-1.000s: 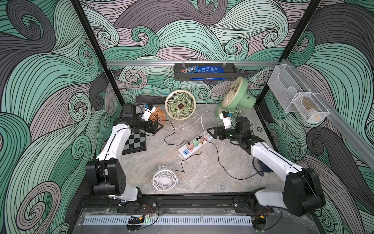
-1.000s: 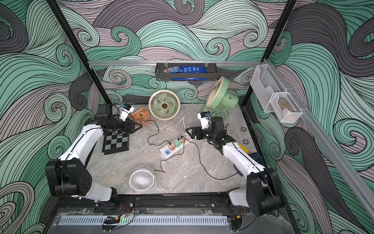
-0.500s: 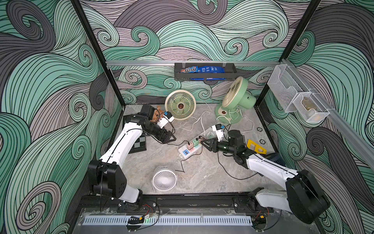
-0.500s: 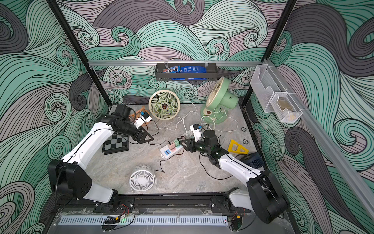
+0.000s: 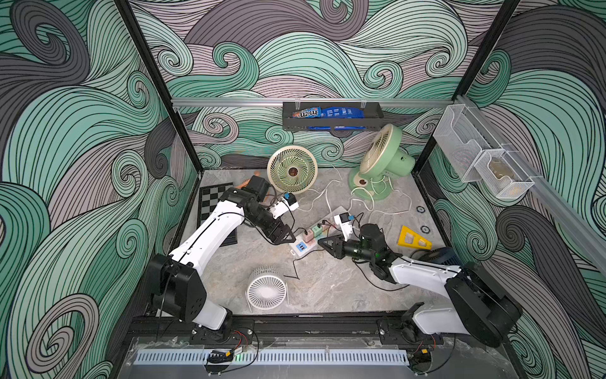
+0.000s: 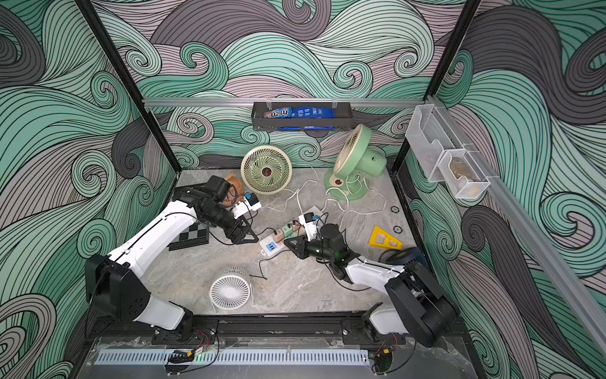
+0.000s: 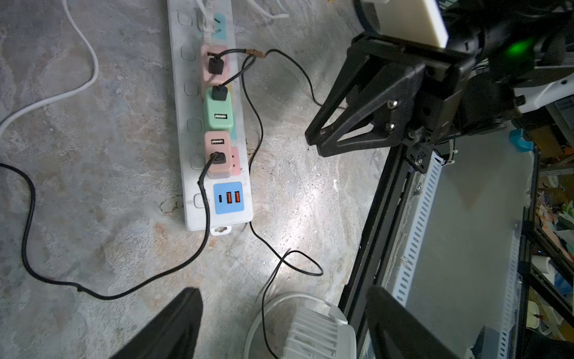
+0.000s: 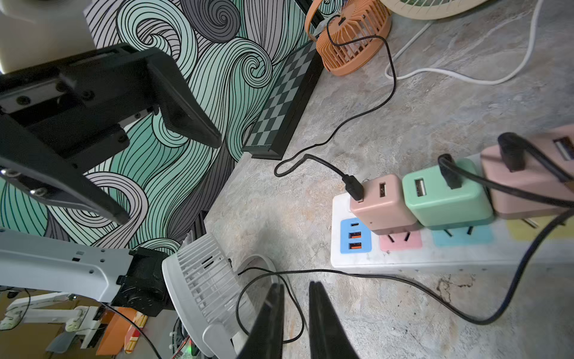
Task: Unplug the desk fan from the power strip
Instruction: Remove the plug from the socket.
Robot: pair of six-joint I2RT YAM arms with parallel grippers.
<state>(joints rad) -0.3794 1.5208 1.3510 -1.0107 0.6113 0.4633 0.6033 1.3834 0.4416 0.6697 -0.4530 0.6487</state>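
Note:
The power strip (image 5: 301, 246) (image 7: 186, 124) lies mid-table, its blue USB end nearest the front. Three adapters sit in it: pink (image 7: 217, 152), green (image 7: 218, 113) and pink (image 7: 214, 62), each with a black cable plugged in. The small white fan (image 5: 266, 292) stands in front and an orange fan (image 8: 354, 37) at the back left. My left gripper (image 5: 283, 238) (image 7: 282, 290) hovers open just left of the strip's USB end. My right gripper (image 5: 323, 243) (image 8: 295, 285), just right of that end, is shut to a narrow slit, through which a thin black cable shows.
A cream fan (image 5: 292, 169) and a green fan (image 5: 382, 160) stand at the back, with white cords trailing to the strip. A chessboard (image 5: 213, 203) lies at the left. A yellow triangle (image 5: 413, 238) and a dark blue fan (image 5: 436, 254) are at the right.
Both arms have swung in from the back of the table to either side of the strip's USB end. The right gripper's jaws have closed. The left gripper's stay wide.

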